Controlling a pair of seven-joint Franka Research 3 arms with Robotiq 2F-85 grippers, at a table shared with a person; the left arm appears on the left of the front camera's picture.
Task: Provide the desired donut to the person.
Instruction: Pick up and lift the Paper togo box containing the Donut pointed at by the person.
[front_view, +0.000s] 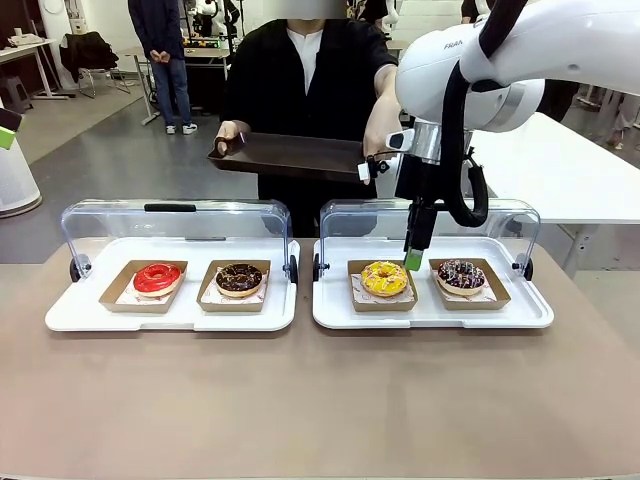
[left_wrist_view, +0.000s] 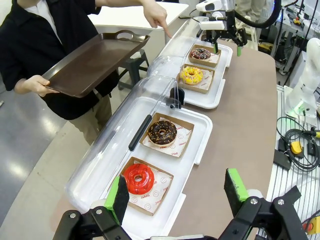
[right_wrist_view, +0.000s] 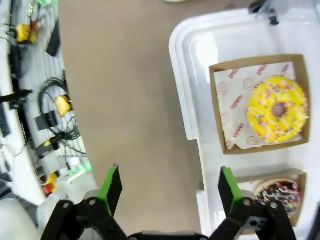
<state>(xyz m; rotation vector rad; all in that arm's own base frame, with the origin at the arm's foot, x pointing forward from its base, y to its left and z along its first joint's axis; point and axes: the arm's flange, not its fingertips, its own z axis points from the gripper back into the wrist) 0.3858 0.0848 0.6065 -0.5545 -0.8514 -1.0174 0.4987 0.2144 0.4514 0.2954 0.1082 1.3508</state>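
On the left, a white tray (front_view: 70, 315) carries a red donut (front_view: 157, 277) and a chocolate donut (front_view: 239, 278), each in a cardboard box, with its clear lid (front_view: 175, 225) tipped back behind them. The left gripper (left_wrist_view: 176, 187) hangs high up beyond the left end of that tray, jaws wide and empty. Across the table (front_view: 300, 410), the person (front_view: 305, 80) holds a brown serving tray (front_view: 290, 155) in one hand. The pointing hand (left_wrist_view: 156, 15) aims a finger down toward the right tray (front_view: 335, 315), though I cannot tell at which donut. The right gripper (front_view: 413, 258) hangs with jaws wide and empty, well above the right tray's front edge, near the yellow donut (front_view: 385, 277) and the dark sprinkled donut (front_view: 461, 273). That tray's raised lid stands close behind it. The near half of the table is bare brown surface, open for moving. The yellow donut is glossy with coloured sprinkles and lies on printed paper in its box. The dark one has chocolate icing and bright sprinkles.
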